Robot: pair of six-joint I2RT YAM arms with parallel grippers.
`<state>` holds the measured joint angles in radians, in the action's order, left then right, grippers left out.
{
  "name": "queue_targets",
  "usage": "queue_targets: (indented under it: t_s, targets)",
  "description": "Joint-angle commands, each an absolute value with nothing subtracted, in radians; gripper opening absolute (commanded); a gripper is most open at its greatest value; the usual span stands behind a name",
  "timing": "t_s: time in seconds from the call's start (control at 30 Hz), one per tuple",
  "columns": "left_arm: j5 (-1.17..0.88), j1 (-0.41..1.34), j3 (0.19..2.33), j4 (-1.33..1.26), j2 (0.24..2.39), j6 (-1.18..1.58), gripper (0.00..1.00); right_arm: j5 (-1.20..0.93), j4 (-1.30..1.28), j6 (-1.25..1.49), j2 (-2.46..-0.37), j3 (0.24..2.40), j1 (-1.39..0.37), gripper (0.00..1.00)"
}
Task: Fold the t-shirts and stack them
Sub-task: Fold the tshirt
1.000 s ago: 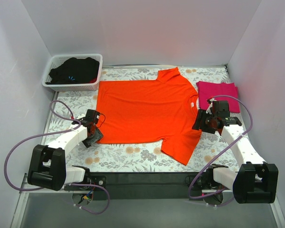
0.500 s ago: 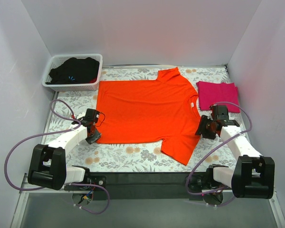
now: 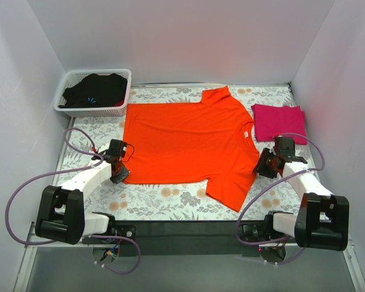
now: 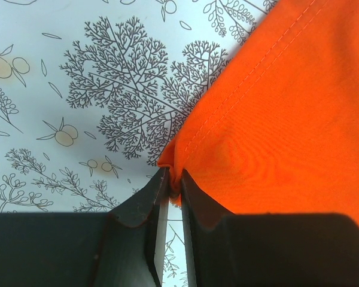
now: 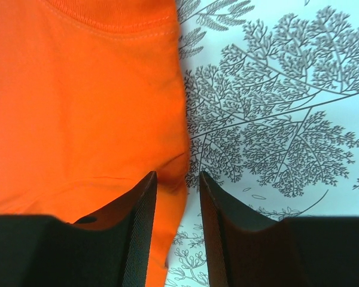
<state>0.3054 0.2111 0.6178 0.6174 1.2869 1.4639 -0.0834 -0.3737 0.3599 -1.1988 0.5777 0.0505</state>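
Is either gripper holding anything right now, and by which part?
The left gripper pinches the orange t-shirt by a hem corner. The right gripper is open astride the shirt's edge, gripping nothing.

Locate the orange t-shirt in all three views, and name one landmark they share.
Top external: the orange t-shirt lies spread flat in the middle of the picture.
Left wrist: the shirt fills the right side, its corner pinched in the jaws of the left gripper.
Right wrist: it fills the left half, its edge between the open jaws of the right gripper.
Shared landmark: the botanical-print table cover, beside the shirt in every view.
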Motion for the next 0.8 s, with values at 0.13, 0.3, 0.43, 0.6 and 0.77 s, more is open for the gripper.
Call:
queue_targets:
  t_s: [0.13, 0.3, 0.43, 0.6, 0.77]
  targets:
    - [0.301, 0.206, 0.586, 0.612, 1.259, 1.473, 0.15, -0.104, -0.302, 0.368, -1.196, 0.568, 0.086, 0.34]
    - [0.302, 0.206, 0.589, 0.611, 1.261, 1.471, 0.15, -0.129, -0.279, 0.368, -1.213, 0.546, 0.086, 0.33]
    - [0.307, 0.206, 0.591, 0.611, 1.256, 1.474, 0.15, -0.155, -0.279, 0.354, -1.236, 0.537, 0.086, 0.33]
    - [0.324, 0.207, 0.586, 0.617, 1.232, 1.485, 0.14, -0.135, -0.296, 0.354, -1.235, 0.517, 0.086, 0.31]
    - [0.333, 0.206, 0.584, 0.627, 1.226, 1.494, 0.12, -0.094, -0.344, 0.337, -1.224, 0.523, 0.089, 0.17]
